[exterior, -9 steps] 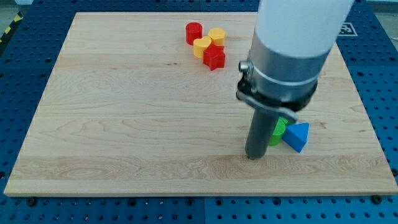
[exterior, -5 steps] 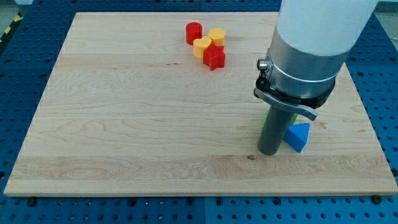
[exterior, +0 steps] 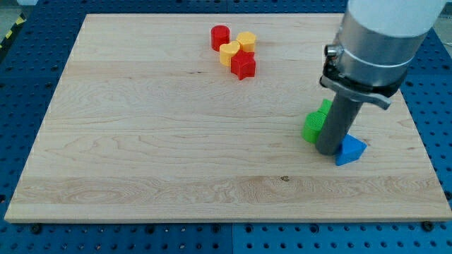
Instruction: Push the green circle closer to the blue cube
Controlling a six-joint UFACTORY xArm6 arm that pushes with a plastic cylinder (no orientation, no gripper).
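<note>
A green round block (exterior: 313,127) sits on the wooden board (exterior: 141,141) at the view's lower right. A second green piece (exterior: 325,106) shows just above it, mostly hidden behind my rod. A blue block (exterior: 350,150) lies right of the rod; its shape looks wedge-like, partly hidden. My tip (exterior: 327,152) rests on the board between the green round block and the blue block, touching or nearly touching both.
A cluster at the view's top middle: a red cylinder (exterior: 220,37), a yellow heart-like block (exterior: 229,52), a yellow hexagon-like block (exterior: 246,41) and a red star-like block (exterior: 243,65). The board's right edge (exterior: 418,134) is close to the blue block.
My tip moved toward the view's right and slightly up, from left of the green block to between green and blue. The blue block shifted right. The green block shifted up and is still partly hidden by my rod.
</note>
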